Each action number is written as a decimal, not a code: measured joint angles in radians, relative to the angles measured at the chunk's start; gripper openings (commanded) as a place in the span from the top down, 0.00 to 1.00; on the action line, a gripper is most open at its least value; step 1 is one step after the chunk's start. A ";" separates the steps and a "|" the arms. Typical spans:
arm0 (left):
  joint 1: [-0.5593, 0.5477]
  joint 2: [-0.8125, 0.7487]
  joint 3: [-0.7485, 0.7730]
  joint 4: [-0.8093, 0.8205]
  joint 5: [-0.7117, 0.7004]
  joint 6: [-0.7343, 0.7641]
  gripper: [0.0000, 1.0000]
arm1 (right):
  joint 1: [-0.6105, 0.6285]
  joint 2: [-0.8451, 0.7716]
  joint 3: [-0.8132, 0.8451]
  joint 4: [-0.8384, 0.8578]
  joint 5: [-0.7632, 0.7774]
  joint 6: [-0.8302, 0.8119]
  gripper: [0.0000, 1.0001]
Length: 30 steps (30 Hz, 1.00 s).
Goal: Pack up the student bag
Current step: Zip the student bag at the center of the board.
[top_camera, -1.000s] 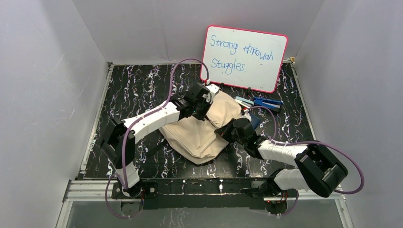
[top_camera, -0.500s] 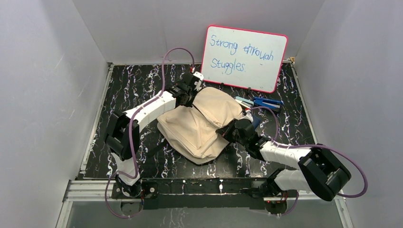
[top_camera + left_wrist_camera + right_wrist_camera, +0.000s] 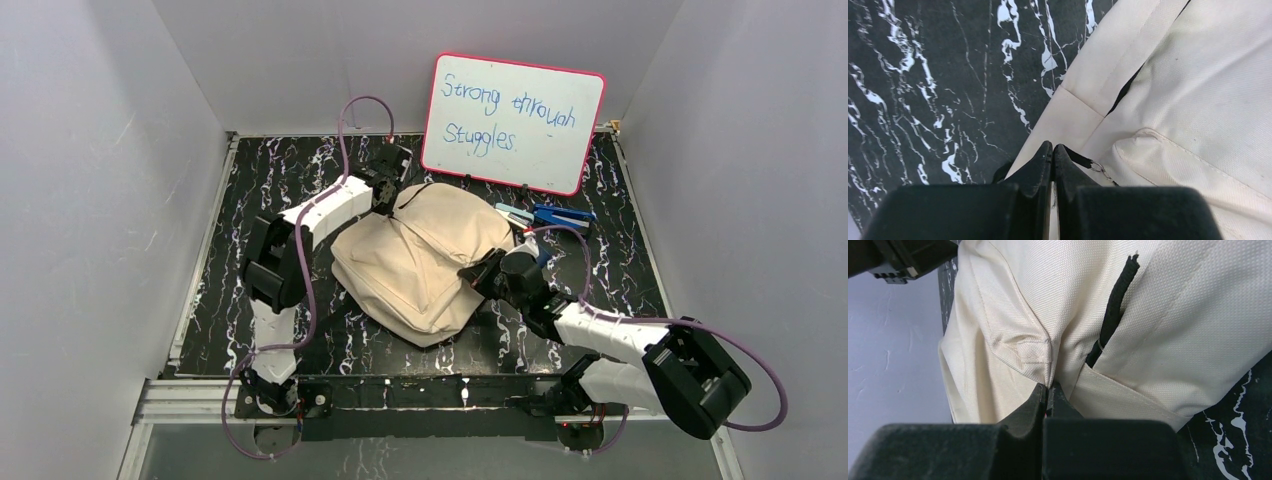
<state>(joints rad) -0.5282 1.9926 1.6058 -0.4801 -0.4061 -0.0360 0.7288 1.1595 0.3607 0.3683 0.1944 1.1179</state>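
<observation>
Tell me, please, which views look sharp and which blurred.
Top view: evenly lit, whiteboard writing legible. Left wrist view: bag weave crisp, left pincer dark and soft. Right wrist view: weave crisp, right pincer a blurred silhouette.

From above and behind me, one fixed camera looks down over the whole marbled table (image 3: 260,185), while my left and right wrist cameras peer along their own fingers, pressed close against the cream student bag (image 3: 420,260), which all three views share.
</observation>
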 measured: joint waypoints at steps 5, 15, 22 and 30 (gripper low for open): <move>0.009 0.029 0.000 -0.008 0.031 -0.015 0.99 | 0.000 -0.023 -0.011 0.000 0.007 -0.001 1.00; 0.098 -0.087 -0.024 -0.028 0.070 -0.083 0.56 | -0.003 -0.027 -0.015 -0.026 -0.021 -0.096 1.00; 0.096 -0.518 -0.316 0.018 0.117 -0.317 0.45 | 0.017 -0.020 -0.014 -0.022 -0.042 -0.126 0.77; 0.087 -0.938 -0.735 -0.047 0.152 -0.712 0.40 | 0.098 0.019 0.074 -0.125 -0.033 -0.212 0.46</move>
<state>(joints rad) -0.4408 1.0546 0.8707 -0.5274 -0.2543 -0.7483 0.8268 1.1782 0.4347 0.2436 0.1612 0.9062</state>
